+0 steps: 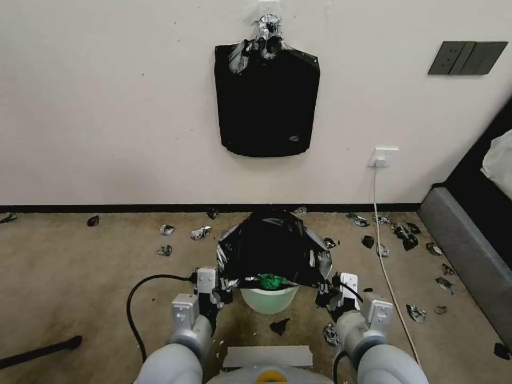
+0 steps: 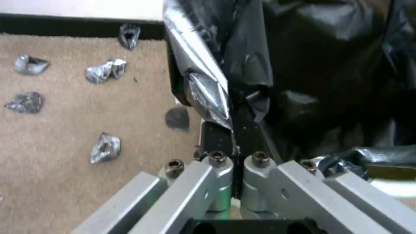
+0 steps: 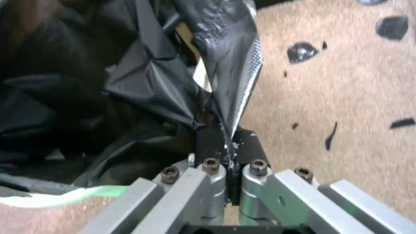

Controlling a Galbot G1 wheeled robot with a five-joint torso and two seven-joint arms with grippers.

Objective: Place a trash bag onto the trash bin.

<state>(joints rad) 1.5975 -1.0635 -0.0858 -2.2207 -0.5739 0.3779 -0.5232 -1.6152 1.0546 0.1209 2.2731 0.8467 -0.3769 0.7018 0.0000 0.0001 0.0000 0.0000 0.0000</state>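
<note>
Arms: rounded pale grey shells, one on each side of the bottom middle of the head view.
Wrists: boxy silver-white camera blocks on top, near the left gripper (image 1: pixel 224 292) and the right gripper (image 1: pixel 324 295).
Cables: thick black cable looping from the left wrist down beside the arm; thinner black cable at the right wrist.
Torso: light grey top edge with a small yellow mark at its middle.
Left gripper (image 2: pixel 234 136) linkage: brushed silver bars fanning outward, four dark hex-socket screws in a row, black fingers.
Right gripper (image 3: pixel 227 143) linkage: same silver bars, four dark socket screws, black fingers, black base block below.
</note>
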